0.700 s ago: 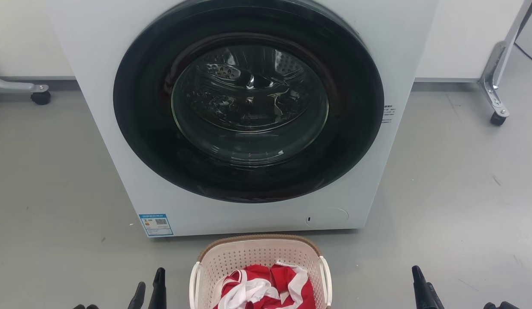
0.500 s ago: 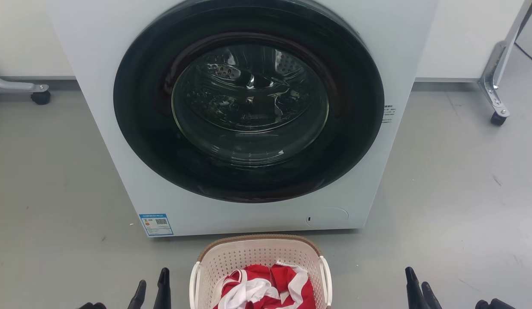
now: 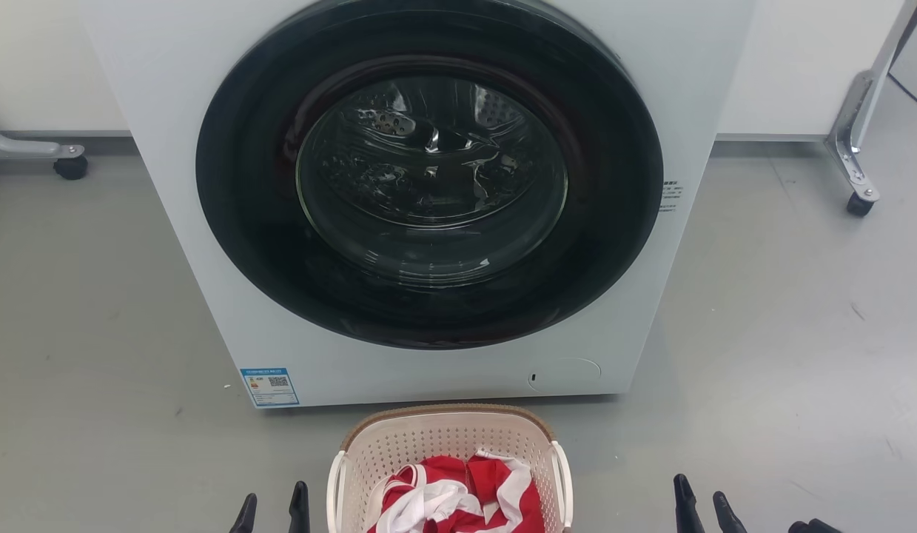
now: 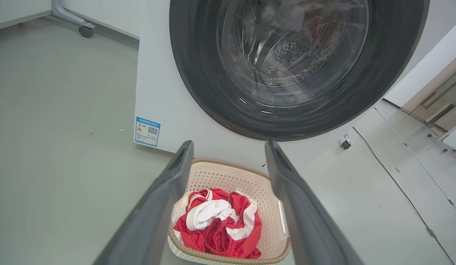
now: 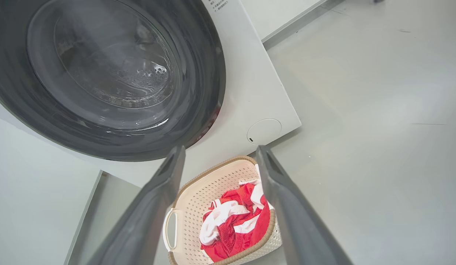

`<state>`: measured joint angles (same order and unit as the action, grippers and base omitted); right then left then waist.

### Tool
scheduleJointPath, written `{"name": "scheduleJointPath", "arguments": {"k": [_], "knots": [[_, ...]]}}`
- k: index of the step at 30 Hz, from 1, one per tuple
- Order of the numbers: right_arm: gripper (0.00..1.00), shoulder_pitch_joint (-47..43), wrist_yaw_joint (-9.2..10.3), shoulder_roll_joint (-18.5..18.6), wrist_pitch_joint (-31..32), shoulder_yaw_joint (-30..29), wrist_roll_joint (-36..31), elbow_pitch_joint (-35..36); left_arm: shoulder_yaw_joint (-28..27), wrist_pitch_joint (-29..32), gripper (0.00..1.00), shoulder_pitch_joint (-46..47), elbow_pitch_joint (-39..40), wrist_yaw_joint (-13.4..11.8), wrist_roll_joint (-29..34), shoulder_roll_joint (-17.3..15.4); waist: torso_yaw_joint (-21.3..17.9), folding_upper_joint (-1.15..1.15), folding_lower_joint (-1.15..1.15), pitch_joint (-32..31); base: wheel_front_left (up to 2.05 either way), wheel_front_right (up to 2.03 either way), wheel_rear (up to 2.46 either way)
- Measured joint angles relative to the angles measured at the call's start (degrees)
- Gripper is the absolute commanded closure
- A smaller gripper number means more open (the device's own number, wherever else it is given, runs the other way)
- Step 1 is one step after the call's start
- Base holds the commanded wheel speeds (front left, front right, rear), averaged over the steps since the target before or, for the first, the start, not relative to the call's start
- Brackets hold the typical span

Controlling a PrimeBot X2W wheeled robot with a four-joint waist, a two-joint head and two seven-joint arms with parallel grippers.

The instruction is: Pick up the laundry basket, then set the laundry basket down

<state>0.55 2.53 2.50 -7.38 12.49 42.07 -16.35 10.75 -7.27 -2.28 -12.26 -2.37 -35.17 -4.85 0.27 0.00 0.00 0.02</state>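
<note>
Here's the basket (image 3: 436,443), sitting flat on the grey floor (image 3: 95,311) right at the foot of the washer (image 3: 169,111), about centred under its big dark round door (image 3: 428,174). The door is closed and the drum glints behind the glass. The basket's brown rim runs just short of the washer's front panel, and whether the two touch can't be made out. Inside lies a crumpled heap of red and white clothes (image 3: 458,500), piled toward the near side, with bare perforated wall showing on the far side. Over to the left gripper (image 3: 273,509): it's low beside the basket's left handle (image 3: 334,481), near it but not touching, its two dark fingers spread apart and nothing between them. The left wrist view agrees, with the fingers (image 4: 165,198) splayed wide and the basket and its clothes seen in the gap beyond. Now the right gripper (image 3: 702,505): it's out on the other side, well apart from the right handle (image 3: 564,474), with bare floor in between. Its fingers are parted too and hold nothing, and the right wrist view looks down between them onto the basket from above. On the washer's front, a blue label (image 3: 269,387) sits at the lower left corner and a round cap (image 3: 565,374) at the lower right. Back by the wall, a wheeled metal leg (image 3: 858,185) stands off to the right of the washer and another caster (image 3: 69,164) to its left, both well clear of the basket.
</note>
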Motion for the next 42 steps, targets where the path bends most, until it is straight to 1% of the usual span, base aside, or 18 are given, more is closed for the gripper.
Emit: {"name": "scheduleJointPath", "arguments": {"k": [3,11,18,25,28,33,42], "knots": [[0.00,0.0,0.08,0.0,-0.7,0.7,-2.6,0.0,0.6,-0.7,0.00,-0.6,0.1,-0.4,2.5,-0.1,0.0,0.00,0.00,0.0,0.00,0.00,0.00],[0.00,-0.1,1.51,0.1,-2.4,2.5,-8.7,0.0,1.6,-2.5,0.00,-1.0,0.5,-1.7,9.5,-0.1,0.0,0.00,0.00,0.1,0.00,0.00,0.00],[0.00,-0.3,2.16,0.1,-3.9,4.1,-14.1,0.0,2.8,-4.0,0.00,-1.7,0.8,-2.6,15.6,-0.1,0.0,0.00,0.00,0.1,0.00,0.00,0.00],[0.00,-1.2,3.28,0.2,-5.4,5.7,-19.2,0.1,4.1,-5.5,0.00,-2.4,1.2,-3.7,21.8,-0.1,0.0,0.00,0.00,0.1,0.00,0.00,0.00],[0.00,-1.3,3.59,0.2,-5.9,6.4,-21.5,0.2,4.6,-6.0,0.00,-2.9,1.3,-3.8,24.0,-0.1,0.0,0.00,0.00,0.2,0.00,0.00,0.00],[0.00,-1.3,4.09,0.2,-6.9,7.4,-25.1,0.2,5.1,-7.0,0.00,-3.0,1.4,-4.8,27.9,-0.1,0.0,0.00,0.00,0.2,0.00,0.00,0.00],[0.00,-1.3,4.09,0.2,-6.9,7.0,-25.1,0.2,4.7,-7.0,0.00,-3.2,1.1,-4.7,27.6,0.1,-0.1,0.00,0.00,0.2,0.00,0.00,0.00]]}}
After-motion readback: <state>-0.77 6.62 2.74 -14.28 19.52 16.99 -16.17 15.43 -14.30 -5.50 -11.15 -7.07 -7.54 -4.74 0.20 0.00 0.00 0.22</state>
